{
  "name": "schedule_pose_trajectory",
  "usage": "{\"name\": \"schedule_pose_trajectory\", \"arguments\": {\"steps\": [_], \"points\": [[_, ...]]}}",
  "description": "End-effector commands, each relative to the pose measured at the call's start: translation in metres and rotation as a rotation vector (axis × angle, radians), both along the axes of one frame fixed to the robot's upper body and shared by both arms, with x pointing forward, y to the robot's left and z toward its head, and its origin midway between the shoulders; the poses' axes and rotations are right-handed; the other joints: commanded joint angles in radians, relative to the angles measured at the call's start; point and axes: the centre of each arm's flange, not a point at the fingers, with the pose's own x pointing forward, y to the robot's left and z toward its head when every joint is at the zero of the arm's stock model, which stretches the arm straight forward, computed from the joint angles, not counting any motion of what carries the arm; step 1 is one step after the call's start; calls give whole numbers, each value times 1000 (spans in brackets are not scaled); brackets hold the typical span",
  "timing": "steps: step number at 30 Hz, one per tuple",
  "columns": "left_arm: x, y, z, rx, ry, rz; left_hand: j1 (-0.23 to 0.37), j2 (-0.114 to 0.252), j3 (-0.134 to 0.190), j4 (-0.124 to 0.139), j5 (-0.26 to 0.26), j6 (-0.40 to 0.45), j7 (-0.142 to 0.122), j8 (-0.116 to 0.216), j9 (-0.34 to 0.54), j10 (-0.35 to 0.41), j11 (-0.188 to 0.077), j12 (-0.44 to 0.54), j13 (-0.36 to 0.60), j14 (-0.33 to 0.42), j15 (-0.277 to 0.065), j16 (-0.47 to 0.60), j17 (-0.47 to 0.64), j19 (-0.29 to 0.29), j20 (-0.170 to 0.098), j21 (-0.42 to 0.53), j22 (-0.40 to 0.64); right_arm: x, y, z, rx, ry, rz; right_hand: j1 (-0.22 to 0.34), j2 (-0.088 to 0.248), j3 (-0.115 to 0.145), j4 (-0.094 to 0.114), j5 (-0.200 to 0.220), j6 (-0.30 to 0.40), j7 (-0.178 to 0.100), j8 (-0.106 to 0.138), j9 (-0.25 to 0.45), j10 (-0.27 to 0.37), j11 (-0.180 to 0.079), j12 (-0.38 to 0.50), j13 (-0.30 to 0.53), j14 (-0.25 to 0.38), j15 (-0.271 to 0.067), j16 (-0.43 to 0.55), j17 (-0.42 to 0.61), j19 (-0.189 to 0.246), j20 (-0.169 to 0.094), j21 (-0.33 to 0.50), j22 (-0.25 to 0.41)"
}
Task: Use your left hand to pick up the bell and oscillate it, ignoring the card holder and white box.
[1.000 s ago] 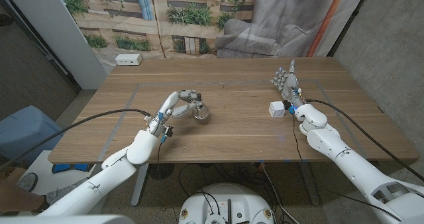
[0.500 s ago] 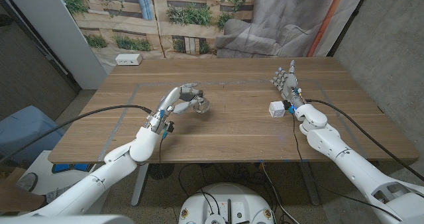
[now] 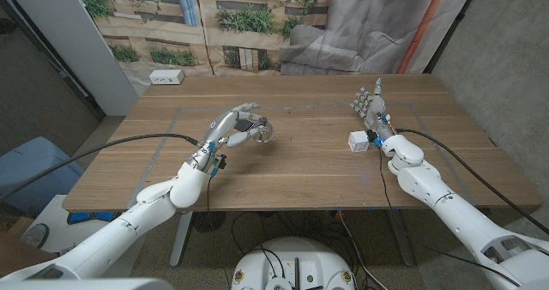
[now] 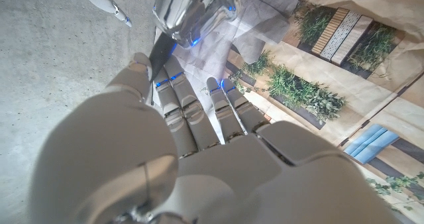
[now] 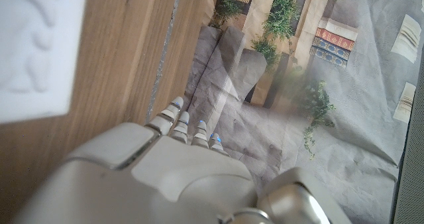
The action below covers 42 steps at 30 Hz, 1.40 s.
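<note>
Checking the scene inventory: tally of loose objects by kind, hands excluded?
Bell, held up in the left hand: 1
White box on the table beside the right hand: 1
White power strip at the table's far corner: 1
Total: 3. I can't make out a card holder.

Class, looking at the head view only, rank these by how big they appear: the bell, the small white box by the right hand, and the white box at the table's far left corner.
1. White box at the far corner, largest although farthest away.
2 and 3. The bell, held by the left hand, and the small white box beside the right hand look alike, and fingers partly hide the bell, so I leave them unranked.
</note>
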Motion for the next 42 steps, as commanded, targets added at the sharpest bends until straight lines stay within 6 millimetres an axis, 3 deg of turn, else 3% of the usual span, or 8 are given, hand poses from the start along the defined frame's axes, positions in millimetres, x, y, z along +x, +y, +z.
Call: {"name": "schedule_pose_trajectory", "arguments": {"steps": [1, 13, 42], "points": [[1, -1, -2, 12, -12, 3, 3, 9, -4, 0, 4, 2, -9, 5, 1, 13, -14, 2, 1, -2, -151, 2, 2, 3, -1, -4, 3, 0, 1, 0, 3, -1, -6, 3, 97, -5, -1, 4, -7, 0, 6, 3, -10, 0, 4, 5, -8, 3, 3, 3, 6, 0, 7, 3], [8, 1, -15, -113, 227, 26, 3, 8, -10, -1, 4, -1, -8, 2, 1, 12, -14, 1, 1, -3, -150, 1, 1, 1, 0, -5, 3, 0, 1, 0, 0, -1, 1, 3, 97, -5, -1, 4, -8, 1, 5, 3, -11, -1, 4, 5, -8, 3, 3, 3, 6, 0, 7, 3], [-13, -8, -33, -357, 628, 61, 3, 13, -22, -1, 3, -7, -1, -2, 4, 8, -13, 1, 2, -8, -136, -2, 0, -13, 3, -9, 2, 0, 0, 0, -1, -1, 1, 3, 97, -5, -1, 4, -7, 2, 6, 3, -9, 0, 5, 5, -8, 4, 3, 3, 6, 1, 7, 3]]}}
